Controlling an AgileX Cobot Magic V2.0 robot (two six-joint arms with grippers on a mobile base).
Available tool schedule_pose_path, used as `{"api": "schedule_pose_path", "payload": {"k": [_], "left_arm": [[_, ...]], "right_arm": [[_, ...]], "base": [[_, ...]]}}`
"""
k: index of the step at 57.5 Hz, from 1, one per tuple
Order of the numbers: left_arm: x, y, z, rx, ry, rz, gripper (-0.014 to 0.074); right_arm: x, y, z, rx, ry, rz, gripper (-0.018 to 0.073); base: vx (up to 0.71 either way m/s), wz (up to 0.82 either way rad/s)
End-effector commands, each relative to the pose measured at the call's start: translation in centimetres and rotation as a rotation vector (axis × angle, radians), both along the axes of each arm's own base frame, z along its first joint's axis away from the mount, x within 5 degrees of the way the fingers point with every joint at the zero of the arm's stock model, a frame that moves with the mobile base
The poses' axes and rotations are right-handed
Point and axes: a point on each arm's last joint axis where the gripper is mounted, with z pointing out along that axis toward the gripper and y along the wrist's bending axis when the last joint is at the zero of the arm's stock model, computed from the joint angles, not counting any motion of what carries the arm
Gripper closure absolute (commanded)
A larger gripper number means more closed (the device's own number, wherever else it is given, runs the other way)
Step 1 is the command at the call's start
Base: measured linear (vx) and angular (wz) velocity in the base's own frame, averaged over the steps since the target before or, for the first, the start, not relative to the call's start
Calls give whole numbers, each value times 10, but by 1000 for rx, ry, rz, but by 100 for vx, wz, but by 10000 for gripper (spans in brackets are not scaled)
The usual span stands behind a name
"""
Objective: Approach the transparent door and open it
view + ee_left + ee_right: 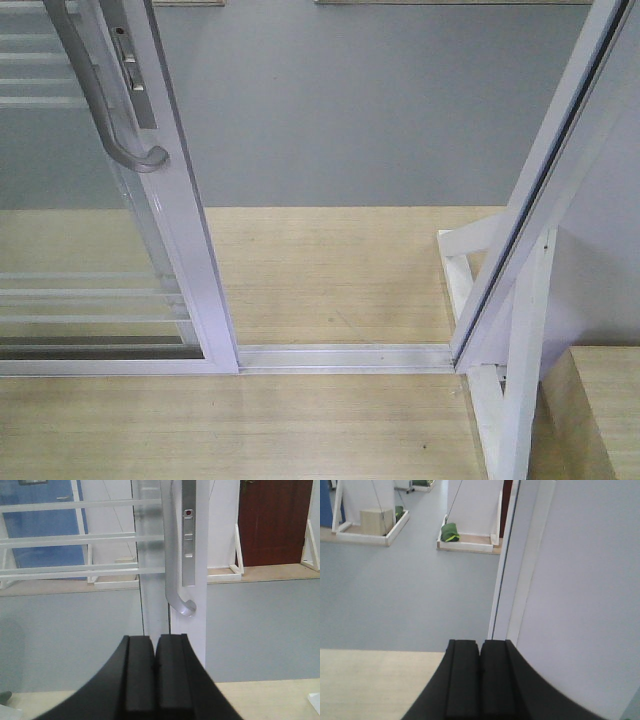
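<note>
Left gripper [155, 672] pressed together, empty, below transparent door [200, 555] handle [176, 570]; right gripper [480, 677] likewise; no readable writing.

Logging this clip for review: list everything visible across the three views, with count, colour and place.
transparent door: one, clear glass, white frame and bars, left of the gap
pull handle: one, curved grey, on the door's edge
floor track: one, pale metal, across the open gap
fixed frame: one, white, right of the gap
wooden floor: pale, near side
grey floor: beyond the gap
dark red door: one, far right
green bags: three, far trays
left gripper: black, shut, below the handle
right gripper: black, shut, beside the white panel
</note>
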Motion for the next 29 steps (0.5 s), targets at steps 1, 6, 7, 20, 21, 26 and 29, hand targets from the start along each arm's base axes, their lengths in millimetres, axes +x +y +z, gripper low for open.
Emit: {"api": "schedule_pose_path", "payload": {"k": [1,6,7,20,21,26,29], "left_arm": [[0,0,2,-7,-75,-7,602],[0,0,2,-7,-75,-7,602],[0,0,2,-7,-75,-7,602],[0,0,2,-7,-71,-6,602],[0,0,2,-7,-71,-6,602],[0,0,2,-7,-71,-6,602],[0,0,2,-7,-71,-6,602]], "right_arm": [[-10,-1,-7,58,-132,-40,571],[-17,-1,-30,53,-172,-52,571],[-19,-1,-36,44,-182,-51,571],[-22,0,-58,22,-194,-25,568],[-22,1,-58,17,-195,-19,568],[-22,2,-58,19,-196,-1,568],[-22,2,-58,21,-196,0,568]], "base": [[0,0],[0,0],[0,0],[0,0],[0,0],[0,0],[0,0]]}}
